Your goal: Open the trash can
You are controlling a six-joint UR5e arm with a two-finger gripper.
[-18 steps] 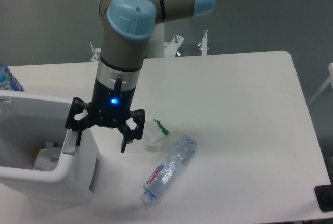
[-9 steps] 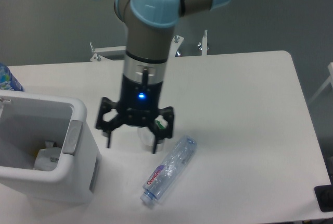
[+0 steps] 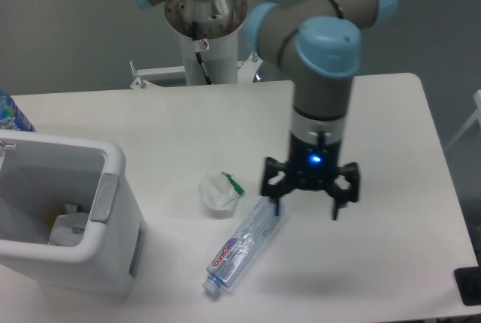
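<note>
While the black two-finger gripper hangs above the white rectangular table with its jaws spread wide and nothing between them, the large boxy white plastic trash can sits at the table's nine o'clock edge, well apart from the tool. The can stands open at the top, its hollow showing pale scraps inside (what they are cannot be told), and a grey push-button tab lies on its right rim. A clear crushed plastic bottle lies on its side at about seven o'clock from the gripper, just beside one fingertip. A crumpled white wrapper with a green streak rests at the bottle's eleven o'clock.
</note>
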